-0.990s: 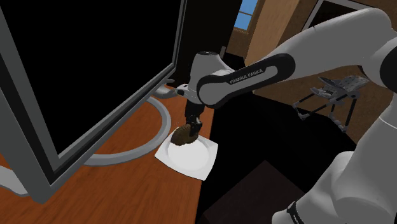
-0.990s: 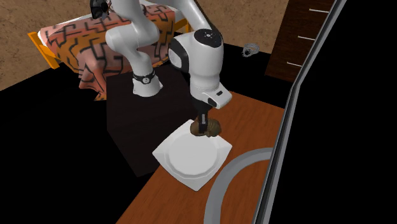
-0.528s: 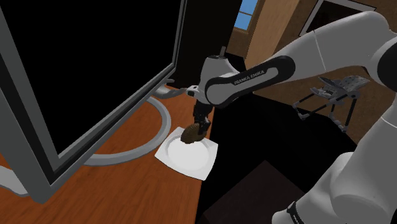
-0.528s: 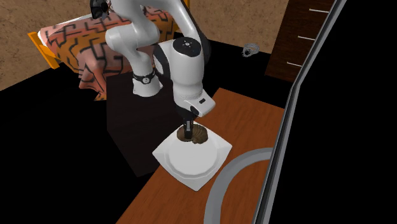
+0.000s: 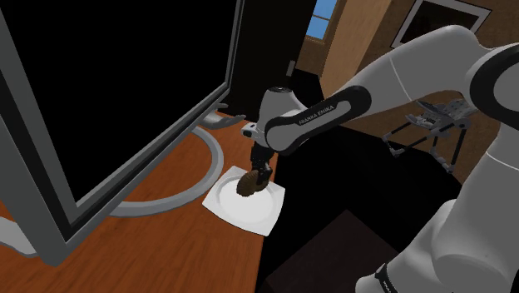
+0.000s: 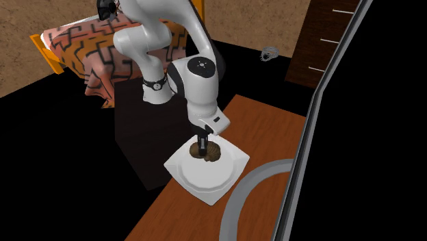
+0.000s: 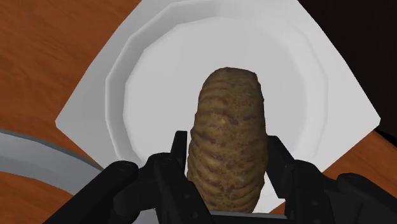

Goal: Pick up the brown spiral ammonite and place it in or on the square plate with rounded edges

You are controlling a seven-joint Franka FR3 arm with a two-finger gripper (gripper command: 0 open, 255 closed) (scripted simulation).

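I'm pinching the ammonite [image 7: 230, 108] in my gripper [image 7: 227, 159], one finger pressed on each flat side, so it's hanging edge-on w/ its ribbed rim facing down. It's sitting over the plate [image 7: 159, 63], inside the round well. In the shoulder view it's toward the plate corner nearest the grey ring [image 5: 212, 154], not dead centre. I can't tell whether it's touching the plate yet or just hovering above it.

Risks as I'm judging them:

- Roll-off: I'm holding a round thing on its narrow edge. If I'm opening while it's upright, it's prob. tipping onto a flat side or rolling. Since it's off-centre, a roll toward the ring could be carrying it over the plate rim onto the table [image 5: 166, 183].
- Drop height: if there's a gap below it, letting go means a bounce, and the shallow rim isn't stopping much.
- Pushing too low: pressing down off-centre on the plate could be tilting or skidding it. The plate is lying right at the table edge on the robot's side, w/ a black area beyond, so a skid that way could be sending plate and ammonite off together.
- Snag on release: fingers opening unevenly could be dragging the ammonite sideways across the plate.
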